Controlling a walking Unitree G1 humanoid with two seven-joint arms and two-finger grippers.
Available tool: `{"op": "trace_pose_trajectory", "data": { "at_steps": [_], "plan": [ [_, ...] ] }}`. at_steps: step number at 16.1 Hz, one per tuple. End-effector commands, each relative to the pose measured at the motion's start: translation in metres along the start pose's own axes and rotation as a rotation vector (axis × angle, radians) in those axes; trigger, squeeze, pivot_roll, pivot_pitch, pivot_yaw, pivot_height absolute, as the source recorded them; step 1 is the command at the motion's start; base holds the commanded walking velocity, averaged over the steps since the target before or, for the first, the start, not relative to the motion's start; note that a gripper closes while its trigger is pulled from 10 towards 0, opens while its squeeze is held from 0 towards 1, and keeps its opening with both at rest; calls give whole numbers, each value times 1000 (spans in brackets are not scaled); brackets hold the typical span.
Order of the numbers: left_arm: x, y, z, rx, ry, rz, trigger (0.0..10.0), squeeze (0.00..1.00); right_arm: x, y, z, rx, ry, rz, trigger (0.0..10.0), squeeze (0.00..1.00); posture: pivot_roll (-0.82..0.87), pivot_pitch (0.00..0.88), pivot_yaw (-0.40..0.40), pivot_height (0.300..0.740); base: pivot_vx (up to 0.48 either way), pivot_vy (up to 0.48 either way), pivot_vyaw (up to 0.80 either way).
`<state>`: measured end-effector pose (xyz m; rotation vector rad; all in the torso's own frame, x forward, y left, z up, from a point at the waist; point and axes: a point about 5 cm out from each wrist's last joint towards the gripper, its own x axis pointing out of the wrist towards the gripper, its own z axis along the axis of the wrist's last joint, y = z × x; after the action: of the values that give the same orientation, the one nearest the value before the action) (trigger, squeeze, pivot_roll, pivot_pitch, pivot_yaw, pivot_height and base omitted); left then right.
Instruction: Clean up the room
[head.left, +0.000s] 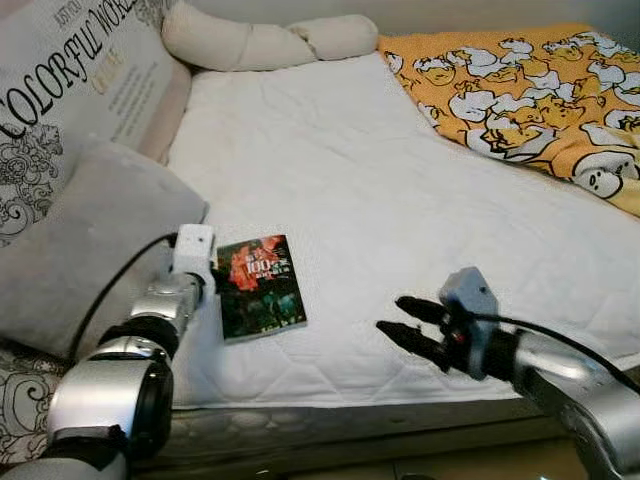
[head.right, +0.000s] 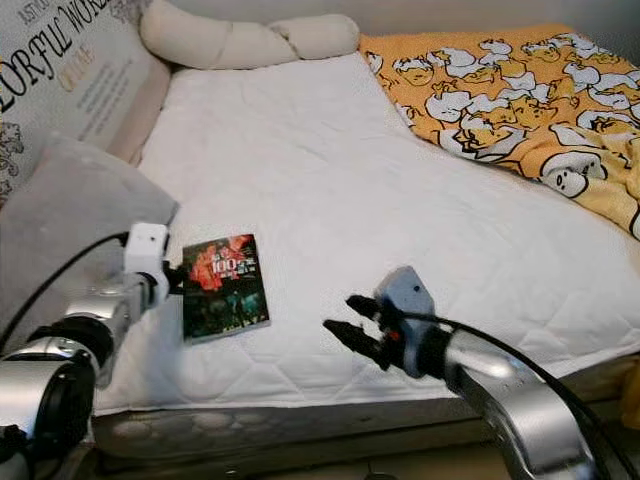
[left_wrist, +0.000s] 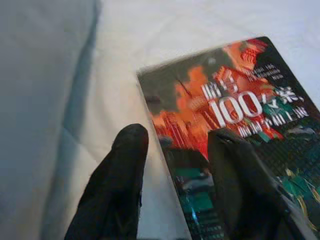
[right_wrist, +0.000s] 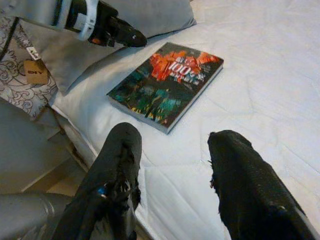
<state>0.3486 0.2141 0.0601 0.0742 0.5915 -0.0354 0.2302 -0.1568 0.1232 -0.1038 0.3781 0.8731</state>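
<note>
Left jaws closing in on a stray book at the bed's near edge.

Lying flat on the white mattress (head.left: 380, 200), cover up, beside the grey pillow (head.left: 90, 230): the book (head.left: 261, 285), likely next to be tidied away. Left gripper (left_wrist: 175, 170) spread apart and astride the book's left edge, one finger (left_wrist: 120, 180) off the cover on the sheet, the other (left_wrist: 240, 185) over the printed face — probably lined up that way to pinch the edge, nothing clamped yet. Right gripper (right_wrist: 172, 170) also spread wide and empty, hanging over bare mattress with the book well ahead of the jaws, seemingly held ready to steady or receive. Rumpled at the far side, well apart from both jaws: an orange duck-print blanket (head.left: 530, 90).
</note>
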Motion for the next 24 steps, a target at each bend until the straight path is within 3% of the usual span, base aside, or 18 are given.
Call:
{"op": "trace_pose_trajectory", "data": {
  "at_steps": [1,2,4,5,6,7,9,11,12,14,16,19,24],
  "plan": [
    [-1,4,5,50,-6,16,10000,1000,7,-3,3,-36,2,-23,10000,0,-276,0,114,740,0,0,0],
    [-1,8,6,85,-15,35,10000,1000,12,-7,2,-32,0,-44,10000,0,-259,0,112,740,0,0,0],
    [-2,8,11,74,-57,38,10000,1000,15,-11,0,-7,-8,-65,10000,0,-229,0,113,740,0,0,0],
    [-2,7,16,43,-95,16,10000,1000,18,-16,1,-7,-24,-105,10000,0,-216,0,114,740,0,0,0],
    [-3,1,32,-31,-202,-55,10000,1000,23,-28,4,22,-77,-217,10000,0,-185,0,114,740,0,0,0],
    [-3,-5,39,-34,-254,-94,10000,1000,25,-33,5,61,-109,-275,10000,0,-152,0,103,740,0,0,0],
    [-9,-24,52,-2,-385,-167,10000,1000,31,-39,3,142,-180,-318,10000,0,-57,0,41,740,0,0,0],
    [-18,-29,50,56,-460,-142,10000,1000,36,-41,-6,163,-186,-385,10000,0,-28,0,19,740,0,-446,0],
    [-26,-29,43,53,-484,-112,10000,1000,36,-48,-9,195,-202,-492,10000,0,-17,0,12,740,0,-472,0],
    [-38,-31,29,24,-498,-110,10000,1000,37,-54,-17,222,-192,-598,10000,0,-10,0,14,740,0,-471,0],
    [-40,-31,18,27,-473,-130,10000,1000,39,-54,-17,196,-190,-593,10000,0,-15,0,14,740,0,-458,0],
    [-48,-28,14,54,-443,-111,10000,1000,37,-61,-17,123,-178,-632,10000,0,-41,0,40,740,0,-430,0],
    [-52,-35,18,58,-445,-105,10000,1000,36,-79,-19,141,-158,-776,10000,0,-40,0,70,740,0,-431,0]
  ]
}}
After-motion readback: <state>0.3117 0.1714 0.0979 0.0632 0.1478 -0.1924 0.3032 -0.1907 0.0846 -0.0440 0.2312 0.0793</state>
